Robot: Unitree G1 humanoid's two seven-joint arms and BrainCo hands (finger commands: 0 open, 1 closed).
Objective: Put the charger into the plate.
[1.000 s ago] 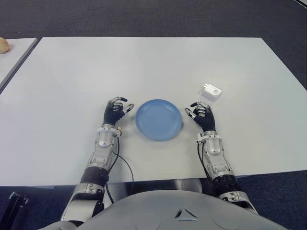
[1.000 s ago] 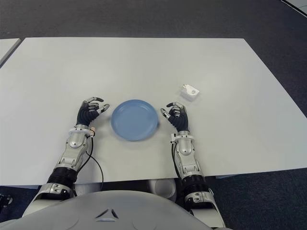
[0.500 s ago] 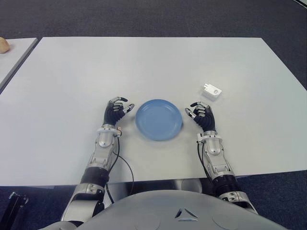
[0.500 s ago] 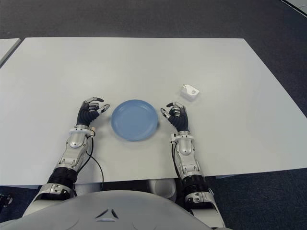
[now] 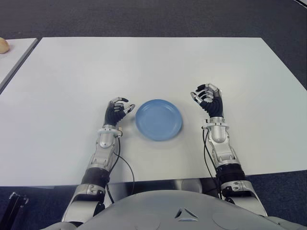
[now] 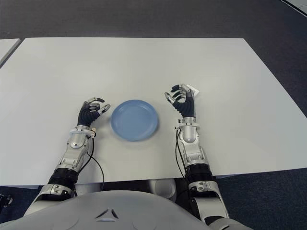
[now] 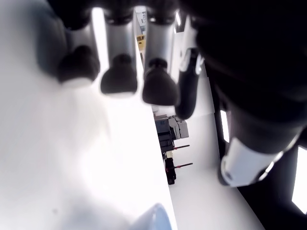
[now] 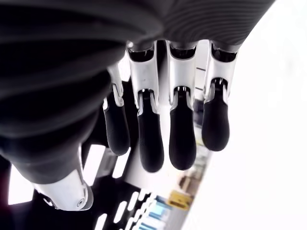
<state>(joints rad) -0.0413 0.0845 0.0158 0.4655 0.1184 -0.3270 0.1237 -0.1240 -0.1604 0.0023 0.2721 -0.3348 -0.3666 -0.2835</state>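
A round blue plate (image 5: pixel 159 119) lies on the white table (image 5: pixel 144 67), and nothing is in it. The white charger (image 6: pixel 194 89) sits to the plate's right and farther back; only a sliver of it shows past my right hand (image 6: pixel 176 94). That hand hovers over the charger with its fingers loosely curled and nothing between them; the right wrist view shows the fingers (image 8: pixel 182 129) hanging free. They do not touch the charger. My left hand (image 5: pixel 120 106) stays idle just left of the plate, its fingers relaxed and holding nothing.
A second table (image 5: pixel 12 60) adjoins at the far left, with a beige object (image 5: pixel 4 45) at its back edge. A thin black cable (image 5: pixel 125 167) loops from the left forearm near the table's front edge. Dark carpet surrounds the tables.
My right hand has moved forward and slightly right from beside the plate to over the charger, hiding most of it. The left hand, the plate and the charger have not moved.
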